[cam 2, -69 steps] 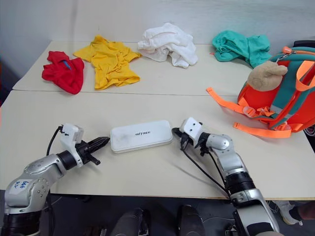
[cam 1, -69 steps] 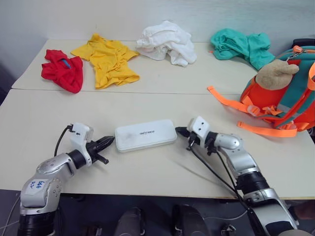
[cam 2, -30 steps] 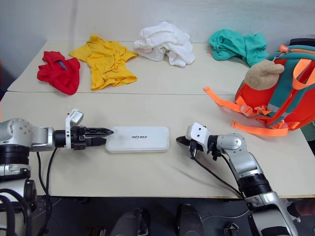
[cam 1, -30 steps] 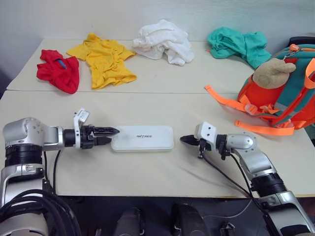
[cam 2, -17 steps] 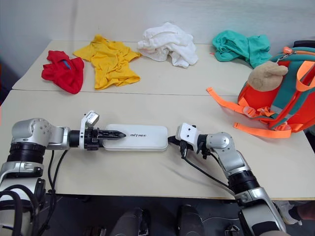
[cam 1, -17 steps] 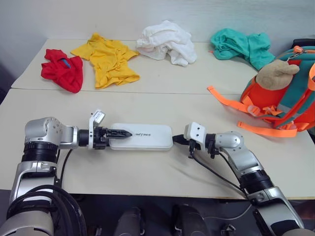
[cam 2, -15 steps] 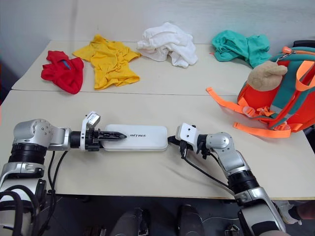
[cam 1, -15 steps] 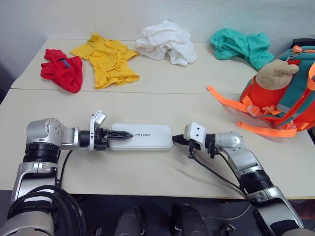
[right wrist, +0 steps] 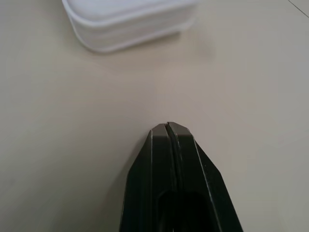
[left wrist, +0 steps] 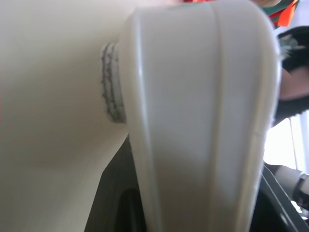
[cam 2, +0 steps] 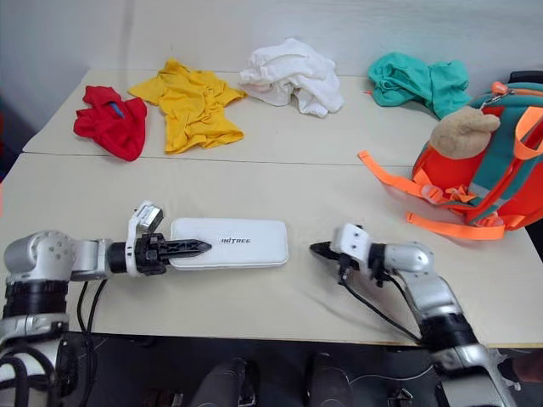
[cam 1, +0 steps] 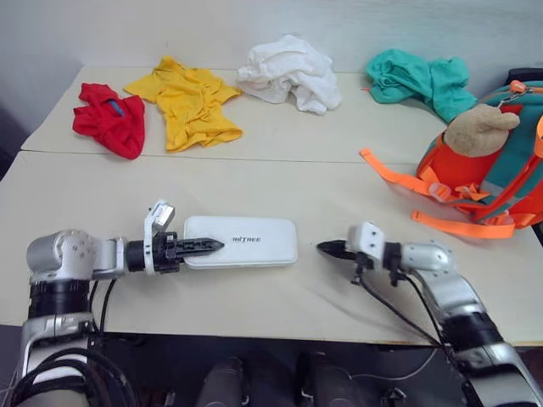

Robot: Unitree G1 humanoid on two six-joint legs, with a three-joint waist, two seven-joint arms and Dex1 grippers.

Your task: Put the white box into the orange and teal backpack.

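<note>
Tabletop [cam 1: 280, 182]: white box [cam 1: 246, 241] clamped by left claw [cam 1: 208, 246].

Lab-like room: plain tables [cam 1: 280, 182], bare wall [cam 1: 254, 25]

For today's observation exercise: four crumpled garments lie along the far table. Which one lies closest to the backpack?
The teal garment, at the row's right end, beside the orange and teal backpack; the white, yellow and red ones lie farther left.

Occlusions and cut-offs

Orange and teal backpack [cam 1: 501, 182] cropped at right edge; white box [left wrist: 203, 121] blurred and cropped in left wrist view; box lettering [cam 1: 247, 240] small but readable.
</note>
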